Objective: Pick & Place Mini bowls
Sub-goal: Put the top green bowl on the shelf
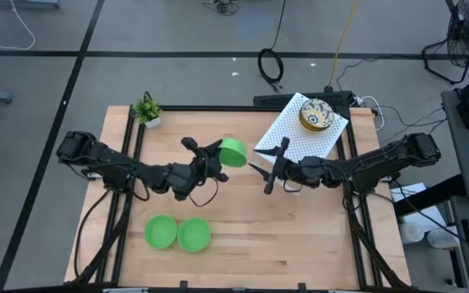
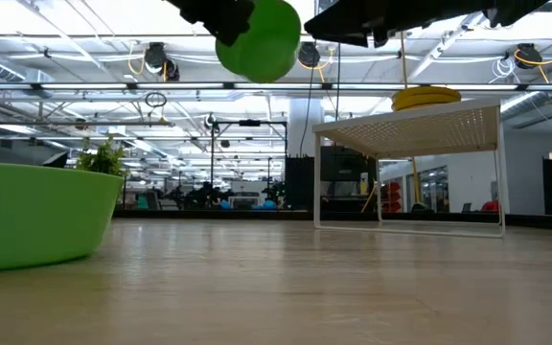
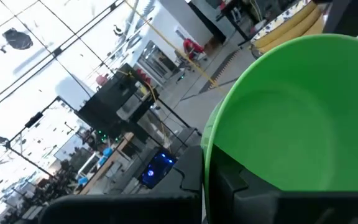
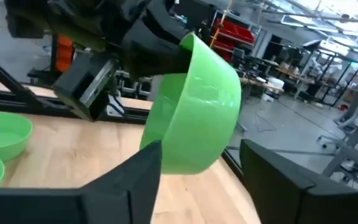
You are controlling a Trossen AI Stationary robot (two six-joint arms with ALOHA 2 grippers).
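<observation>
The left pincer [image 1: 215, 155] is clenched on the rim of a plain bright green round mini bowl [image 1: 233, 151], holding it tilted in the air above the middle of the wooden tabletop [image 1: 300, 236]. The right pincer [image 1: 272, 169] hangs just beside it, fingers spread and empty, pointed at the bowl as if for a handover. Two more green mini bowls [image 1: 177, 233] rest side by side, touching, near the front left. Cream floral-patterned mini bowls [image 1: 317, 114], apparently stacked, sit on a white perforated raised shelf [image 1: 287, 138] at the rear right. Judged progress: mid-task; the held bowl and the two green ones remain unplaced.
</observation>
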